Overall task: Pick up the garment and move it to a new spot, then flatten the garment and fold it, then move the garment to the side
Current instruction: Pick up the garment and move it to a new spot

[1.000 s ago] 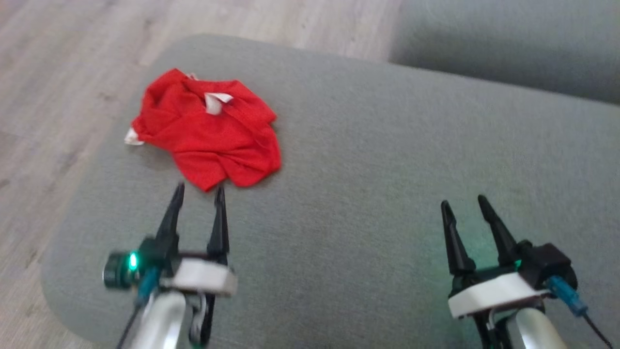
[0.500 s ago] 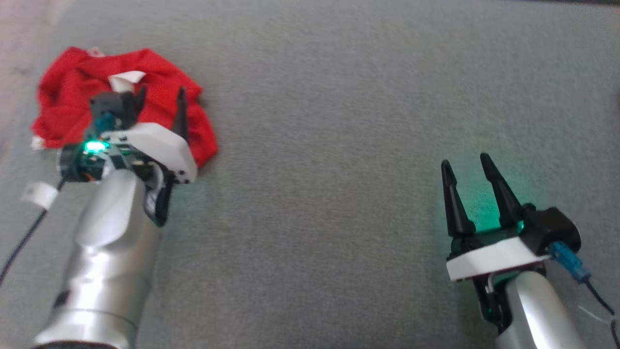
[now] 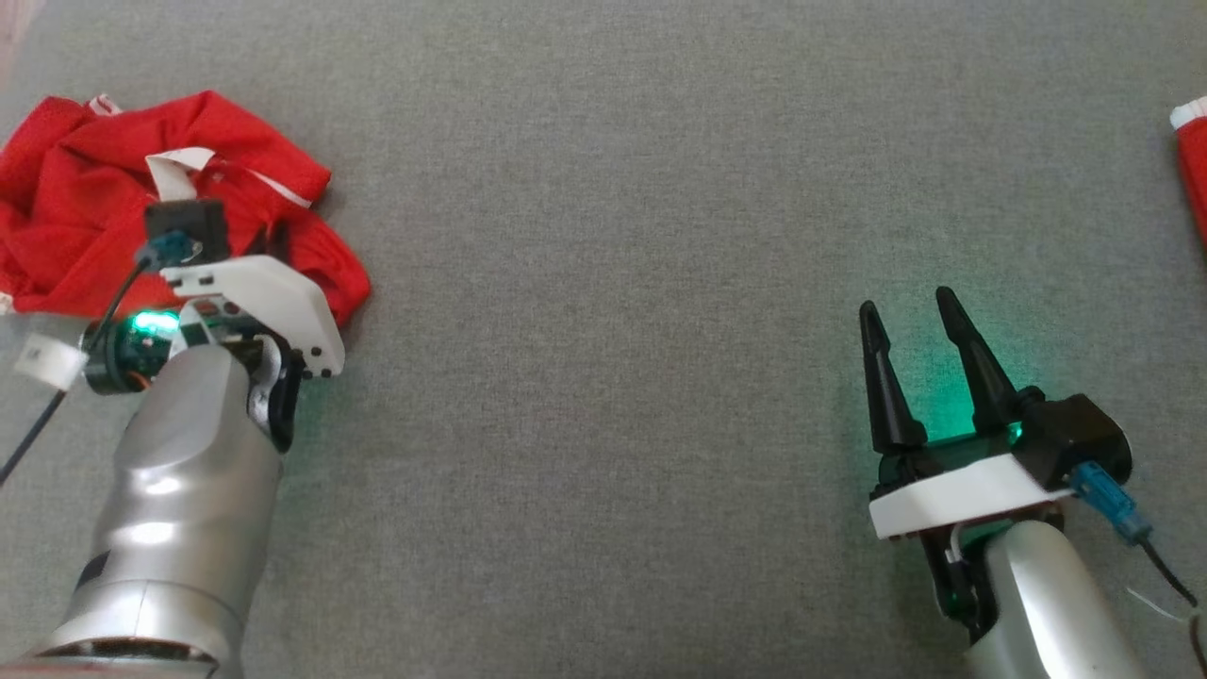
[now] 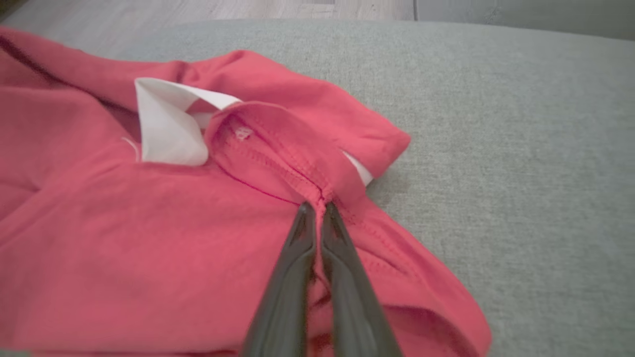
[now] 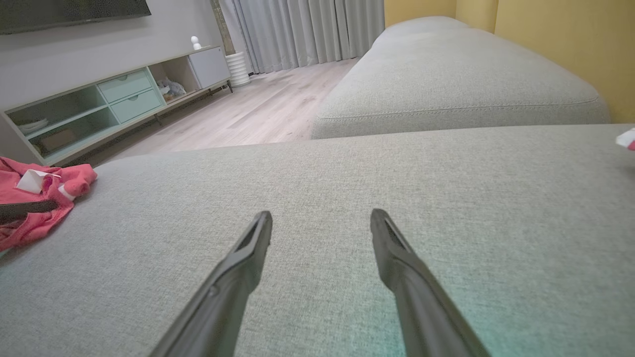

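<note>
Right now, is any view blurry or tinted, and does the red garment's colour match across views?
Head view: sharp; green glow on the grey fabric cushion by the right gripper. Left wrist view: the crumpled red garment reads pinkish; the left gripper blurs near the lens. Right wrist view: green tint lower right, garment pink.

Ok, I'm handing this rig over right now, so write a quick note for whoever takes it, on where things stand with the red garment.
Grippers: the left gripper is shut on the red garment, pinching the stitched seam just below and to the right of the white tag. The right gripper is open and holds nothing, above the bare grey cushion.
Garment: a crumpled heap lying at the cushion's left side.
Done: grasp made.
Left: lift it, move it to a new spot, flatten, fold, move aside.
Note: a red and white item peeks in at the head view's right edge, too cut off to identify.
</note>
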You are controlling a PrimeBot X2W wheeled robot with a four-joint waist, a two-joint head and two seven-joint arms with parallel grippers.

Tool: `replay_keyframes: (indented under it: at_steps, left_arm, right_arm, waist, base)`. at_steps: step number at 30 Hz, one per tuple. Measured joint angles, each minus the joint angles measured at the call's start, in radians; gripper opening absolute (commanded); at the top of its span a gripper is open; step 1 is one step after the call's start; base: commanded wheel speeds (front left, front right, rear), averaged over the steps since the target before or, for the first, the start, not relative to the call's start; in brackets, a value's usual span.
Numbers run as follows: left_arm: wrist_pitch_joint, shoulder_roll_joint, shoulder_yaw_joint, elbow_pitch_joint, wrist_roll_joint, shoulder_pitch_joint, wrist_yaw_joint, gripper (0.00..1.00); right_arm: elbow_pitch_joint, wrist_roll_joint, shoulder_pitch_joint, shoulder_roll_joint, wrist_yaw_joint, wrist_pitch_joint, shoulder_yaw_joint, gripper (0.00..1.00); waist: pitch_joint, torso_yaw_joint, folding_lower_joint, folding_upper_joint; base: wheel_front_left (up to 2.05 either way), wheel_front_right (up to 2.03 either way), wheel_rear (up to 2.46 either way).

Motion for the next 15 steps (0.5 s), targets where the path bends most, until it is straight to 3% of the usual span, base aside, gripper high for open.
replay_keyframes:
  at_steps: [7, 11, 15]
  left_arm:
    - [-0.171, -0.016, 0.0, 0.002, -0.014, -0.007, -0.045, 0.0]
    - [-0.293, -0.021, -0.006, -0.045, -0.014, -0.012, -0.062, 0.0]
    - [-0.333, -0.025, -0.011, -0.145, -0.013, -0.012, -0.075, 0.0]
  right_arm:
    - [0.011, 0.001, 0.0, 0.0, 0.0, 0.0, -0.003, 1.0]
    - [0.013, 0.006, 0.007, 0.0, 0.0, 0.0, -0.008, 1.0]
    - [0.014, 0.02, 0.019, 0.0, 0.0, 0.0, -0.026, 1.0]
  waist:
    - [-0.048, 0.003, 0.0, 0.0]
    - [-0.091, 0.005, 0.0, 0.0]
    - [-0.136, 0.013, -0.0001, 0.0]
  base:
    - [0.0, 0.0, 0.0]
    - [0.0, 0.0, 0.0]
    - [0.0, 0.0, 0.0]
